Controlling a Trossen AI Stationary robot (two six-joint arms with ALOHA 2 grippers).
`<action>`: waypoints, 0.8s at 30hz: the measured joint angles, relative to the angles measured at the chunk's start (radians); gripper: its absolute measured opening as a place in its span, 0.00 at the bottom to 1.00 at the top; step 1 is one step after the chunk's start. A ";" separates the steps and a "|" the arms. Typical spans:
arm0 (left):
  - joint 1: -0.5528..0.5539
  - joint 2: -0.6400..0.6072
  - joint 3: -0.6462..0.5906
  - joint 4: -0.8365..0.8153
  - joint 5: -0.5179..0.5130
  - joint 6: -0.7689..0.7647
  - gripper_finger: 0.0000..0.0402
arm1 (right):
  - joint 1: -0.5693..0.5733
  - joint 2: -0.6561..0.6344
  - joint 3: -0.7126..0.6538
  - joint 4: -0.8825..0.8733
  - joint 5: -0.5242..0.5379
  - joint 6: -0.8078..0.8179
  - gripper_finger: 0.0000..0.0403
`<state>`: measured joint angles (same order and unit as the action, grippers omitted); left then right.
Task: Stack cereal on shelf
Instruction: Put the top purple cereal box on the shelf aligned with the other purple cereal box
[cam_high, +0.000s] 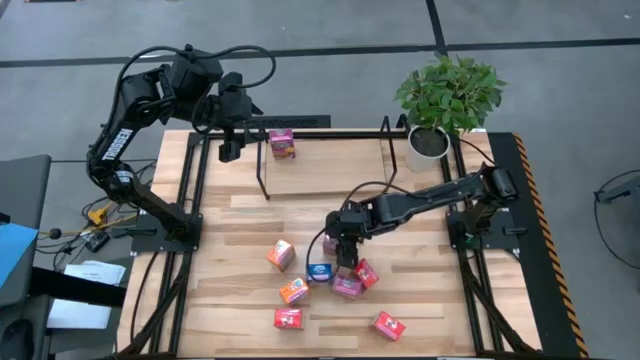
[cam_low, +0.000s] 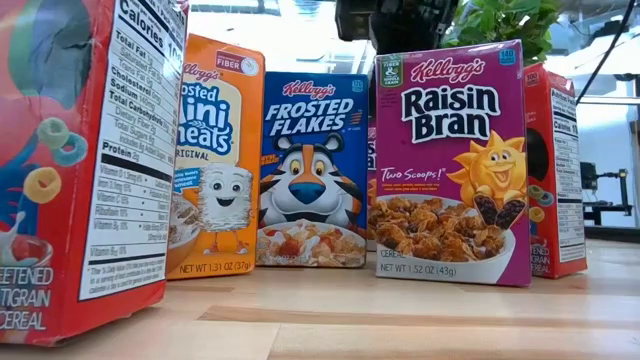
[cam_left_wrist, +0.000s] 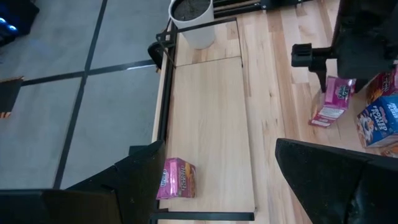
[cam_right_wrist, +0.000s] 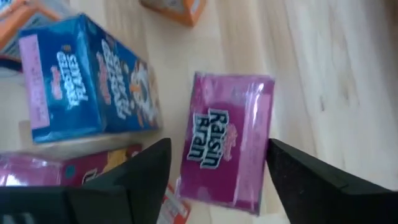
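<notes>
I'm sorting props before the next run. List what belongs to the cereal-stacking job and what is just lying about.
Job:
small printed cereal cartons loose on the wooden table
pink carton already in the shelf
thin black metal-rod shelf
purple Raisin Bran carton under the open right gripper

Lying about:
green potted plant in white pot

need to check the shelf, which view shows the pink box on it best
The left wrist view: the pink box lies alone on the shelf, unobstructed. The high view shows it small near the left gripper. The low and right wrist views miss it.
</notes>
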<state>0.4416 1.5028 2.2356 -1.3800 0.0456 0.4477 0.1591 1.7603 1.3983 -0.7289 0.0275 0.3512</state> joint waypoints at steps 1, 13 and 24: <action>0.000 0.000 0.000 0.000 0.000 0.000 0.74 | -0.005 0.003 0.000 -0.001 -0.010 0.000 0.74; 0.000 0.000 0.000 -0.001 -0.002 -0.005 0.74 | -0.009 0.012 0.002 0.000 0.029 0.012 0.87; 0.000 0.000 0.000 -0.001 -0.005 -0.004 0.74 | -0.011 0.043 0.004 -0.001 0.027 -0.011 0.67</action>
<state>0.4416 1.5032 2.2356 -1.3808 0.0406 0.4435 0.1478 1.8028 1.4023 -0.7302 0.0544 0.3397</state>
